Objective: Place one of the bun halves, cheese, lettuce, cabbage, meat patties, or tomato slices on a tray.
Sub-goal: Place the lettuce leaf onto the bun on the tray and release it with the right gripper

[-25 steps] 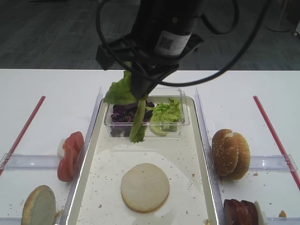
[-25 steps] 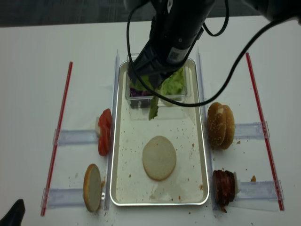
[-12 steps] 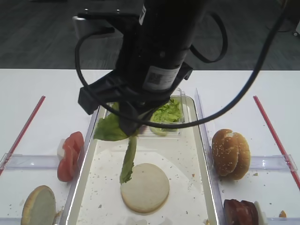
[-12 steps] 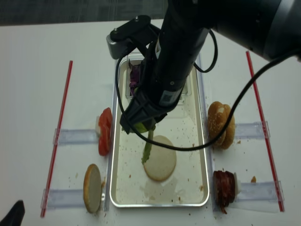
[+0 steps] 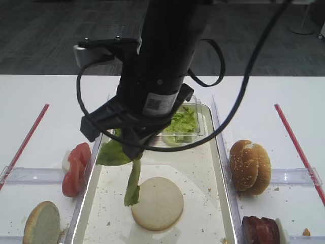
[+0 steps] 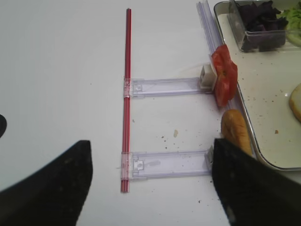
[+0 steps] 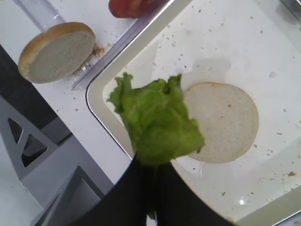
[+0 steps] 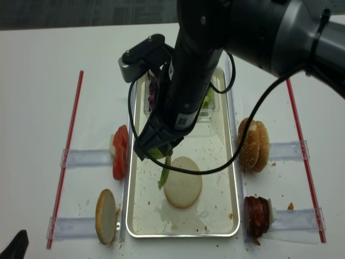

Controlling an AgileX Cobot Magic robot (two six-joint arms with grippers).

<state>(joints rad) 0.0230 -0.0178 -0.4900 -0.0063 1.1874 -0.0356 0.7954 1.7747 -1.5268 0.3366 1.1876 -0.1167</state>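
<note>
Hanging from the right end effector [image 7: 153,188], which is clamped shut on it, the lettuce [image 7: 157,123] dangles above the tray [image 5: 216,152] at centre frame, just left of the pale bun half [image 5: 157,202] lying there. We judge the leaf light, limp and easily torn: its tail droops freely in the high view. Pinching it near the thicker stem end looks safest. The left end effector is partly open and empty.
</note>
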